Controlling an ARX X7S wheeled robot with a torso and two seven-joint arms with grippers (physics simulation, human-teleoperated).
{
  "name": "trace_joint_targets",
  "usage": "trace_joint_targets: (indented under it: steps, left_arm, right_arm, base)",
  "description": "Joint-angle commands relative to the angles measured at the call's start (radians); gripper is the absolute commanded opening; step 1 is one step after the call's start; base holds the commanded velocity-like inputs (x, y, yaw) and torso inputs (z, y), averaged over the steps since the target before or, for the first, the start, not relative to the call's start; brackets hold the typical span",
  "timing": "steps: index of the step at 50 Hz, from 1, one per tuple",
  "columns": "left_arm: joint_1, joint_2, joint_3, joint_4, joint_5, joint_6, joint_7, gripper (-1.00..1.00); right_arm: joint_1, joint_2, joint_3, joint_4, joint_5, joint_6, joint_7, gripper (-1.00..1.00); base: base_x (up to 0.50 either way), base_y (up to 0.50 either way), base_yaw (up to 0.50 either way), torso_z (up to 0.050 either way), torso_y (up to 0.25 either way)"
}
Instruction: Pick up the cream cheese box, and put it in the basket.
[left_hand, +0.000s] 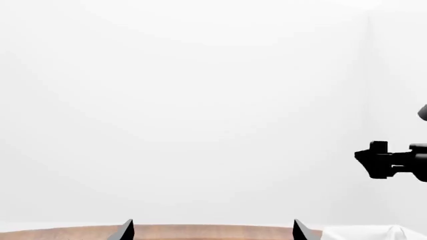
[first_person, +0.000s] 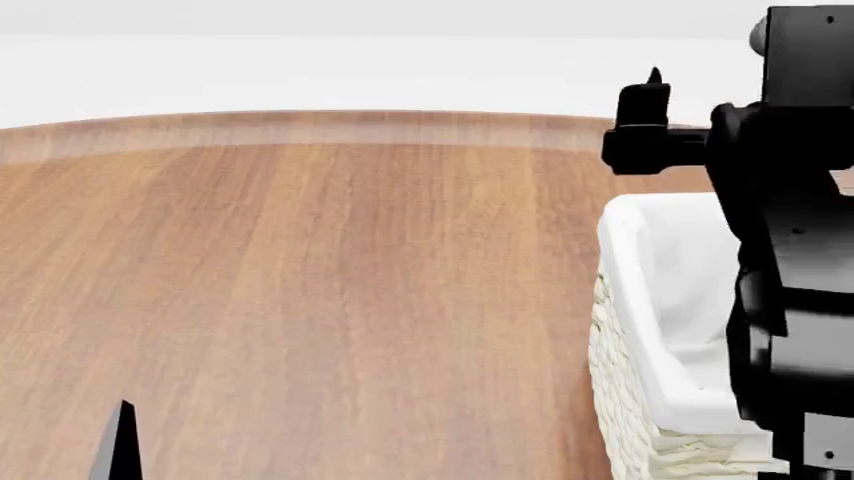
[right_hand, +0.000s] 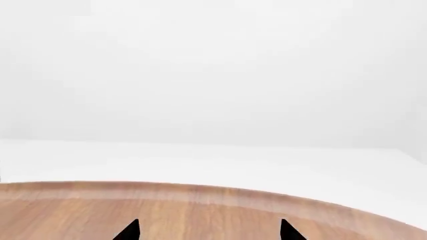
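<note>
Nearest in the head view, a single black fingertip of the left gripper (first_person: 123, 445) pokes up from the lower edge over the bare wooden table (first_person: 334, 280). In the left wrist view the same gripper (left_hand: 212, 231) shows two dark tips standing well apart with nothing between them, so its jaws are spread and hold nothing. Those tips point out across the far strip of the table toward a plain white wall.

To the right in the head view, the basket (first_person: 627, 400) sits on the table, its cream woven side facing me and the white cloth lining folded over its rim. A corner of that white cloth also shows at the edge of the left wrist view. What lies inside the basket I cannot see, since the right arm (first_person: 794, 300) rises black and bulky in front of it and covers much of the opening.

Higher and farther back, the right gripper (first_person: 651, 120) hangs in the air above the basket's far corner, one pointed tip sticking upward. In the right wrist view its two tips (right_hand: 209, 230) are set wide apart over the table's curved far edge, with nothing pinched between them: jaws spread, empty.

The cream cheese box is not visible in any of the three views, so I cannot tell where it lies.

Beyond the table's rounded edge there is only pale floor and white wall.
</note>
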Motion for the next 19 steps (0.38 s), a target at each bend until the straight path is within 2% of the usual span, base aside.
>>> trace_joint_targets:
  steps: [1,7,10,17,19]
  left_arm:
    - [-0.009,0.008,-0.001,-0.017,0.007,-0.001,-0.011,1.0]
    - [-0.013,0.025,-0.003,-0.051,-0.032,0.01,-0.009,1.0]
    - [-0.01,0.036,0.004,-0.063,-0.031,0.022,-0.007,1.0]
    - [-0.017,0.05,0.007,-0.095,-0.058,0.035,0.002,1.0]
    - [-0.021,0.055,0.015,-0.098,-0.052,0.029,-0.001,1.0]
  right_arm:
    - [-0.45,-0.074,0.081,-0.721,0.018,-0.042,0.192,1.0]
    - [-0.642,-0.082,0.01,-0.931,-0.047,-0.079,0.241,1.0]
    - [-0.743,-0.081,-0.079,-1.005,-0.119,-0.141,0.268,1.0]
    - [-0.869,-0.071,-0.194,-0.968,-0.249,-0.305,0.335,1.0]
    - [-0.888,-0.088,-0.176,-0.977,-0.219,-0.314,0.346,1.0]
  base:
    - [0.0,0.0,0.0,0.0,0.0]
    - [0.0,0.0,0.0,0.0,0.0]
    - [0.0,0.0,0.0,0.0,0.0]
    - [0.0,0.0,0.0,0.0,0.0]
    - [0.0,0.0,0.0,0.0,0.0]
